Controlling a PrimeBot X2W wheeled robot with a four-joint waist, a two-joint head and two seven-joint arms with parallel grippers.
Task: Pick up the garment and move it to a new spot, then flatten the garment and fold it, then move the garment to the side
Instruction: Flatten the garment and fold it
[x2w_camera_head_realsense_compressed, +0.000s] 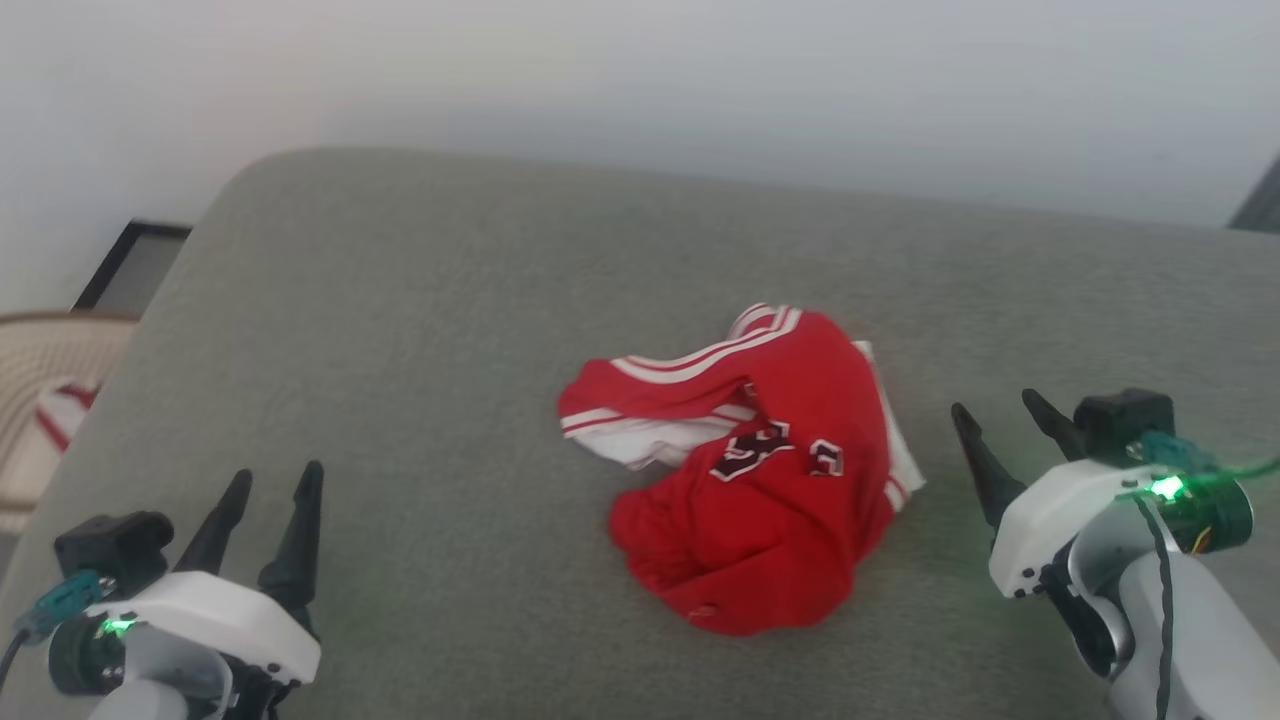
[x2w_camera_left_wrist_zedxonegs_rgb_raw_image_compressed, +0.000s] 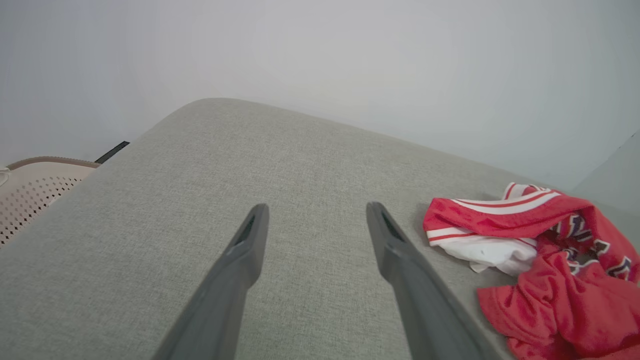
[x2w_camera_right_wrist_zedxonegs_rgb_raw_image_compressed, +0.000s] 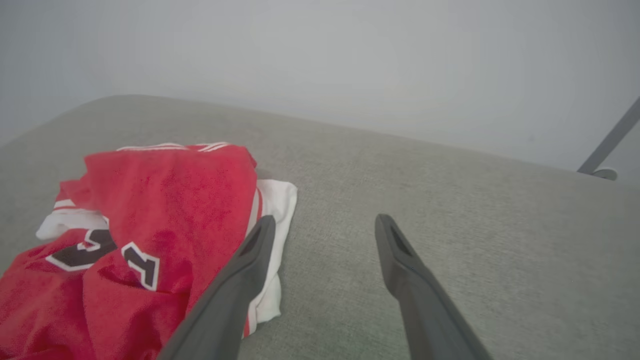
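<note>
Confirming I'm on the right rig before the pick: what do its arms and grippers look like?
The left gripper and right gripper each have two long, dark, tapering fingers on a white shell, with a black block, a teal connector and a green light. A black cable runs down the pale grey right forearm.

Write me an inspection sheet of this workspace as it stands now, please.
Surface: grey fabric top, rounded at its far left corner.
Job's things: red shirt crumpled in a heap near the middle, with a white sleeve showing.
Clutter: nothing seen.
Grippers: left gripper open and empty; right gripper open and empty; both apart from the shirt, the right one nearer.
Cables: black cable running down behind the right gripper.
Surroundings: pale wall; beige basket at the left.
</note>
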